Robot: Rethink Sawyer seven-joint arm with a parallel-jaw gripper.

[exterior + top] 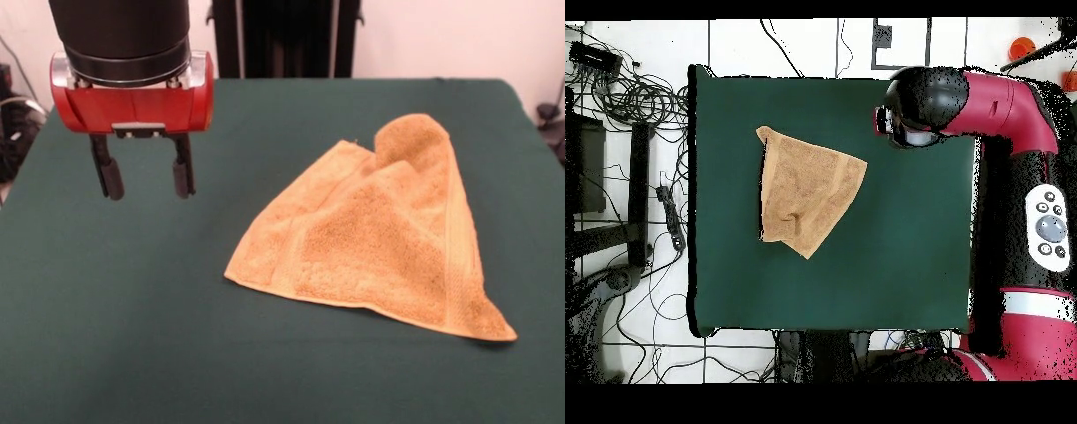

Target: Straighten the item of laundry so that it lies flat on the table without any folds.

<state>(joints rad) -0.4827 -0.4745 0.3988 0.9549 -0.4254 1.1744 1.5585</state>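
Observation:
The golden tan-orange terry towel [380,238] lies on the dark green table [132,336], right of centre in the front view. It is folded into a rough triangle, with a raised hump at its far corner and a woven band along its right edge. In the overhead view the towel [805,190] lies left of centre. My gripper [146,181] hangs above the table at the left of the front view, well clear of the towel, its two black fingers [109,172] apart and empty. In the overhead view the arm's head [915,108] hides the gripper.
The red and black arm [1020,130] runs along the table's right side in the overhead view. Cables and dark stands [625,150] clutter the floor beyond the table's left edge there. The black pedestal [282,35] stands at the table's far side.

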